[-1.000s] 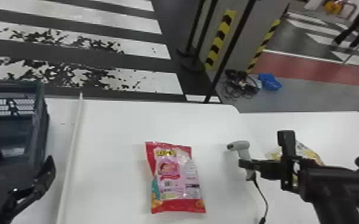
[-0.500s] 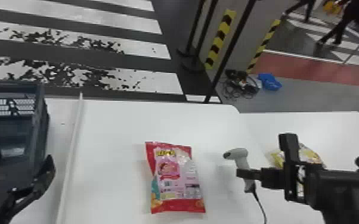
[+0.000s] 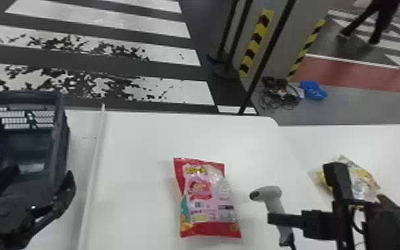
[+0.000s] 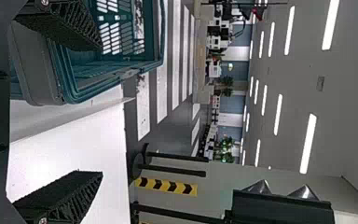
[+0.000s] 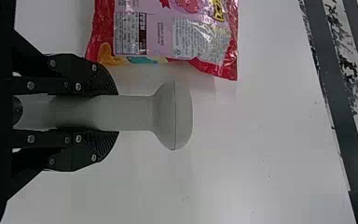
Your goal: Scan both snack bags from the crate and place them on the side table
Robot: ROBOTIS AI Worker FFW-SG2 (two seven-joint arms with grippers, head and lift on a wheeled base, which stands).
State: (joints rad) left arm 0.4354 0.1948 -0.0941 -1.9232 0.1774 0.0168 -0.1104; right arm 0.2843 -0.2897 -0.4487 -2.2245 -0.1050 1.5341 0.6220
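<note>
White table (image 3: 136,186), 1 red bag (image 3: 206,201) near right gripper (image 3: 277,219)

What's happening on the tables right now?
The robot's right pincer has a handheld scanner by its handle, beside the red and pink snack bag lying on the white table. The yellow snack bag is on the side table, partly hidden behind the right arm. The left pincer is open, at the near end of the crate. The red bag isn't on the side table yet.
</note>
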